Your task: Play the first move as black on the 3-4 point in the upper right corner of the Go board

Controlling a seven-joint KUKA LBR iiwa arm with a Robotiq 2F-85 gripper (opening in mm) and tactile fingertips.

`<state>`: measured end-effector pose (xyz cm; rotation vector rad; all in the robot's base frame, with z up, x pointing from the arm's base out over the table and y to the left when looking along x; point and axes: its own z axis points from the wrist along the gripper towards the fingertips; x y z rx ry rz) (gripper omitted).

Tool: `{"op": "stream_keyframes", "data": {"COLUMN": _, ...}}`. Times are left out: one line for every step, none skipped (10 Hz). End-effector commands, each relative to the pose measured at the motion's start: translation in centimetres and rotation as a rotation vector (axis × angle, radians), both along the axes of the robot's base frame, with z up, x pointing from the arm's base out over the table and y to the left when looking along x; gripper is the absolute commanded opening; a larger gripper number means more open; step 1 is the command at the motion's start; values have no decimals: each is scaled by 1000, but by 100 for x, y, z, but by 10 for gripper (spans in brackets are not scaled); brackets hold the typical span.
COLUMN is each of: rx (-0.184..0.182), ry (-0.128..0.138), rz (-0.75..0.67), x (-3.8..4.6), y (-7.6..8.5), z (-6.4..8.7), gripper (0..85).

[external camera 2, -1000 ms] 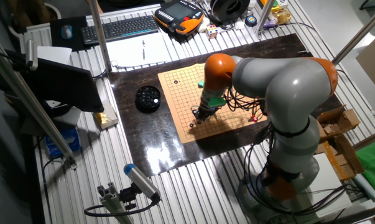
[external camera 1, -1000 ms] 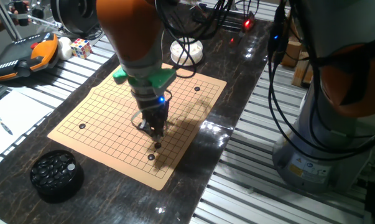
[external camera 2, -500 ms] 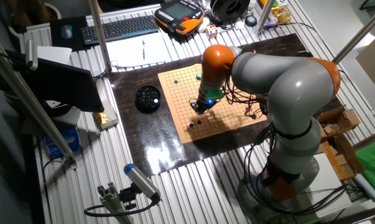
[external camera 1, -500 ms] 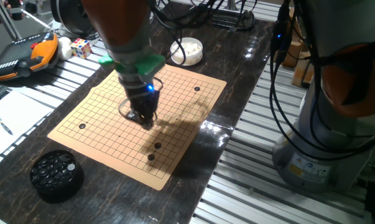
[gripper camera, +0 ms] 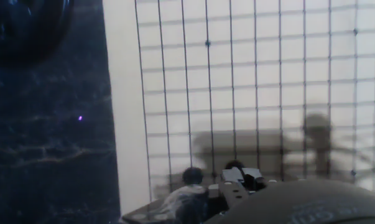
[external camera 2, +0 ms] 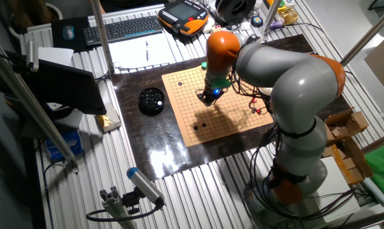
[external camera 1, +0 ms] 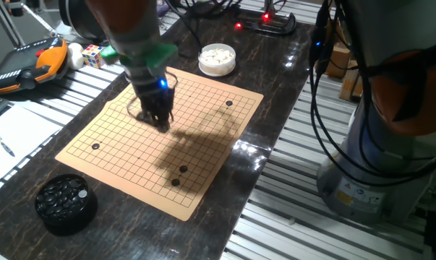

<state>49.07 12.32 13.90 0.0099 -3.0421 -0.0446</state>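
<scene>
The wooden Go board [external camera 1: 203, 123] lies on the dark table. A small black stone [external camera 1: 183, 170] rests on the board near its front corner, next to another black stone [external camera 1: 176, 182]. It also shows in the other fixed view [external camera 2: 202, 124]. My gripper [external camera 1: 160, 121] hangs over the board's middle left, well away from the stone. Its fingers stand slightly apart and hold nothing. In the hand view the board grid [gripper camera: 268, 81] fills much of the frame. Two dark round marks [gripper camera: 192, 175] show at the bottom, partly hidden by the hand.
A black bowl of black stones [external camera 1: 66, 202] stands off the board's near left corner. A white bowl of white stones [external camera 1: 217, 58] stands behind the board. Black stones lie near other corners. A colour cube [external camera 1: 94, 55] and an orange pendant [external camera 1: 26, 65] lie at the left.
My gripper has let go of the black stone near the front corner. It has risen and moved back and to the left across the board. The stone stays where it was set.
</scene>
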Motion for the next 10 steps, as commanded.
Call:
{"op": "stream_keyframes", "data": {"rx": -6, "ry": 6, "rz": 8, "x": 68, "y": -87, "z": 68, "gripper": 7}}
{"op": "stream_keyframes", "data": {"rx": -9, "ry": 10, "rz": 19, "x": 147, "y": -197, "z": 138, "gripper": 7}}
{"op": "stream_keyframes", "data": {"rx": -11, "ry": 12, "rz": 28, "x": 204, "y": -302, "z": 194, "gripper": 7}}
{"op": "stream_keyframes", "data": {"rx": -18, "ry": 16, "rz": 39, "x": 245, "y": -392, "z": 239, "gripper": 7}}
{"op": "stream_keyframes", "data": {"rx": -8, "ry": 30, "rz": 44, "x": 271, "y": -461, "z": 271, "gripper": 7}}
{"op": "stream_keyframes", "data": {"rx": 0, "ry": 33, "rz": 42, "x": 278, "y": -492, "z": 291, "gripper": 7}}
{"op": "stream_keyframes", "data": {"rx": 0, "ry": 30, "rz": 39, "x": 278, "y": -500, "z": 307, "gripper": 7}}
{"op": "stream_keyframes", "data": {"rx": -1, "ry": 28, "rz": 38, "x": 285, "y": -515, "z": 331, "gripper": 7}}
{"op": "stream_keyframes", "data": {"rx": -1, "ry": 28, "rz": 38, "x": 294, "y": -531, "z": 353, "gripper": 7}}
{"op": "stream_keyframes", "data": {"rx": -1, "ry": 28, "rz": 39, "x": 303, "y": -546, "z": 361, "gripper": 7}}
